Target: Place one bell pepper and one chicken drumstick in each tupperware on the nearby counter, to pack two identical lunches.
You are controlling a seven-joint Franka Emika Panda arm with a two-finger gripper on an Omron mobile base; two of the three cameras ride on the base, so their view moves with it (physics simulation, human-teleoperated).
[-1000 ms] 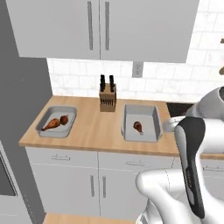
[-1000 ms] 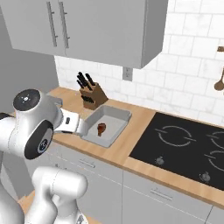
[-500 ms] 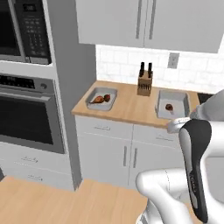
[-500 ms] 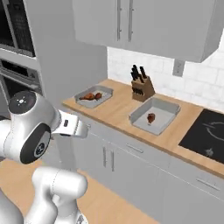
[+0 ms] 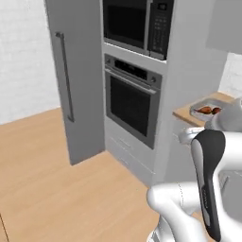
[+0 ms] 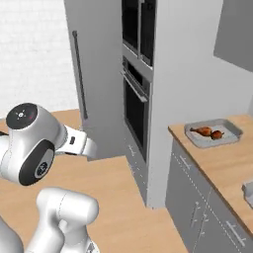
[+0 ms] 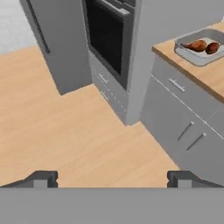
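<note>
Tupperware (image 6: 213, 133): one in full view, plus a corner of a second tub (image 6: 248, 190) at the right edge of the right base view.
Drumsticks (image 6: 202, 131): two, both in the full tub.
Counter (image 6: 217, 163): one.
Wall oven (image 5: 131, 105): one.
Microwave (image 5: 137, 23): one.
Tall cabinet (image 5: 75, 80): one.
Bar handles on counter fronts: three in hand view.

Grey built-in oven (image 5: 132, 103) tower, tall fridge (image 5: 75, 71), wooden floor (image 5: 52, 189), white wall (image 6: 34, 54).

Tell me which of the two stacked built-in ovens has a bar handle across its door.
The lower oven, under the microwave: a silver bar crosses the top of its door, while the microwave shows a side control panel instead.
</note>
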